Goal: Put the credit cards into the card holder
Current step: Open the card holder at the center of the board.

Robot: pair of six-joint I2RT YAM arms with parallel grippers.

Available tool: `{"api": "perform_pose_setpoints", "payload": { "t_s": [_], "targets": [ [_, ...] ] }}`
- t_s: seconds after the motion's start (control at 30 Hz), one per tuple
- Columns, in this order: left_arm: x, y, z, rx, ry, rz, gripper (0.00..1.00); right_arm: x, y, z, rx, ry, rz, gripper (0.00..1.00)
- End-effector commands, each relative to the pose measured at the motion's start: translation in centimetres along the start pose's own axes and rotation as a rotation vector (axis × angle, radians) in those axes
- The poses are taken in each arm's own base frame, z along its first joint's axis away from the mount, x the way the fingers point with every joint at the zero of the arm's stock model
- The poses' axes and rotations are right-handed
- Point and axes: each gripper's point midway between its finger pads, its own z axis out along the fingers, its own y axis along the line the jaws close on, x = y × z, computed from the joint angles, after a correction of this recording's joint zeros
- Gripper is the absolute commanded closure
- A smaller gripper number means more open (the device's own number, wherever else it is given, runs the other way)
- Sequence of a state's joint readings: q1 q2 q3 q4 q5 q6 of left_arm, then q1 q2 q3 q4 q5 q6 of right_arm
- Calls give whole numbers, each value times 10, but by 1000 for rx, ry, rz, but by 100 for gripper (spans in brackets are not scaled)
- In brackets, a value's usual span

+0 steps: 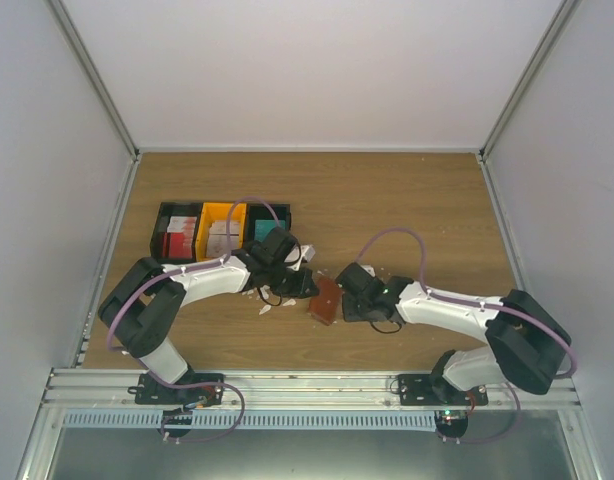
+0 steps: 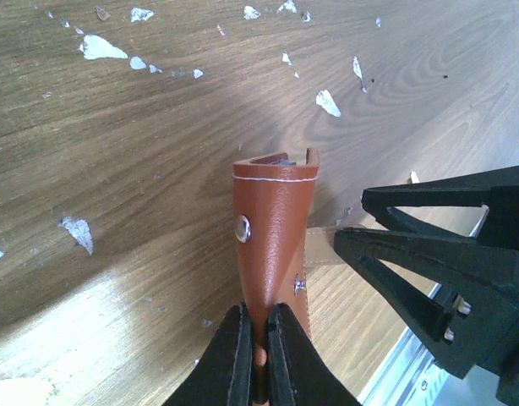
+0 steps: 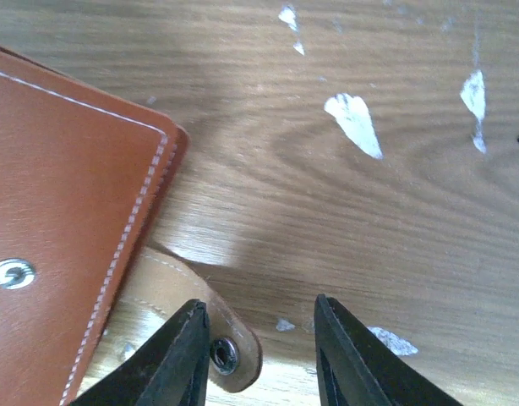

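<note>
While your left gripper (image 2: 259, 320) clamps the wallet (image 2: 275, 220) steady, your right gripper (image 3: 259, 306) straddles its strap (image 3: 171, 288), half-open, gripping nothing.

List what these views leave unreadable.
- Reddish-brown leather wallet: inner slots hidden by its own folded cover, left wrist view.
- Small plastic cards in the black and orange bins: too small to count, top view.
- Tan leather snap strap: partly behind a finger of the right hand, right wrist view.

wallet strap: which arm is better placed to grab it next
Right. The right gripper is open right at the strap, with the snap tab partly between its fingers. The left gripper is shut on the wallet, holding it, so it is not free.
</note>
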State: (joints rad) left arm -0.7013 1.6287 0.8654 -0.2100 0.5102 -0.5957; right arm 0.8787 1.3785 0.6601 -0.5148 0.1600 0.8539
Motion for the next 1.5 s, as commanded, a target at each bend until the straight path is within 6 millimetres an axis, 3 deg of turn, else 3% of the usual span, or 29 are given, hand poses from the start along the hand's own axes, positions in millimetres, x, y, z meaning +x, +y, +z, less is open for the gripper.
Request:
{"api": "perform_pose_setpoints", "payload": {
  "t_s": [0.0,0.37,0.6,0.67,0.77,0.9,1.13,1.47],
  "targets": [
    [-9,-6,-7,13,-41,11,100,-11,15,-7,-98,-47,12,63],
    [-6,-4,-5,14,-35,10,100,-7,32,4,-253,2,68,71],
    [-6,0,-4,1,-44,3,99,-1,33,6,-268,30,67,95],
    [-6,3,-4,-14,-52,-1,90,-6,30,1,-254,8,64,99],
    [-7,6,-6,-28,-70,-5,56,-17,24,-8,-227,-20,58,100],
    [-12,1,-14,-23,-109,1,32,-34,13,-25,-180,-60,31,100],
    [-23,-9,-37,-22,-207,32,23,-57,8,-51,-188,-107,-18,99],
    [-34,-15,-58,-30,-315,58,24,-76,54,-78,-402,-127,-81,99]
  ]
}}
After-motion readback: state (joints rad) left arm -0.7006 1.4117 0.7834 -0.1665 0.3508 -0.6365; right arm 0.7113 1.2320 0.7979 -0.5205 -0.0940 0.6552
